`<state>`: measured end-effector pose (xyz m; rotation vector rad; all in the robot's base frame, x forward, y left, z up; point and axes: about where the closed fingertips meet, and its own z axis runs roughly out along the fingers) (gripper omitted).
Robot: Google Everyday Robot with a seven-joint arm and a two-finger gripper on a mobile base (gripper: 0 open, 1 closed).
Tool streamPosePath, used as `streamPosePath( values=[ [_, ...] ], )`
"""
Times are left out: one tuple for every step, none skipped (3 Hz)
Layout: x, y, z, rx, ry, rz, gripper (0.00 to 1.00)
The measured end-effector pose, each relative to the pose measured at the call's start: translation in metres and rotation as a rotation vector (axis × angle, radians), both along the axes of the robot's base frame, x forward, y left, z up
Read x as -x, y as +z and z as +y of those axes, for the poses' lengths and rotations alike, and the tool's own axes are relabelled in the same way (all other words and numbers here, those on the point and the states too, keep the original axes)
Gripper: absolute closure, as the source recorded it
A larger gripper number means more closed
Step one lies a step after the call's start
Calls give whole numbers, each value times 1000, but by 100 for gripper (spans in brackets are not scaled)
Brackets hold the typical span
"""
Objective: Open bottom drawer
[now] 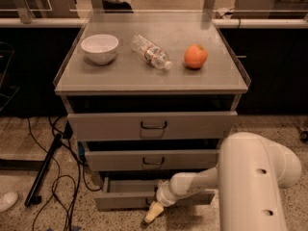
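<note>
- The bottom drawer [122, 199] sits lowest in the grey cabinet [144, 81], just above the speckled floor [57, 215]. Its flat, matte grey front is a long, low rectangle.
- Its long axis runs left to right and its front faces the camera. It seems drawn out a little past the middle drawer [115, 160].
- The gripper [153, 212], cream-tipped on a smooth, rounded white arm [250, 177], is low at the drawer front's centre, angled down-left. I cannot tell whether it is wide or narrow.
- On top are a round white bowl [99, 48], a clear plastic bottle [151, 52] on its side, and an orange [195, 56].
</note>
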<state>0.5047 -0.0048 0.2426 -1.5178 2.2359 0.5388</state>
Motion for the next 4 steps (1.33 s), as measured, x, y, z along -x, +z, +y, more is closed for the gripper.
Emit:
streamPosePath(
  values=[
    [-20,-28,5,36,22,12,0],
    [-20,-51,4,52,25,41,0],
    [-14,-67,-7,68,15,71,0],
    [-11,-67,-11,71,10,77,0]
  ],
)
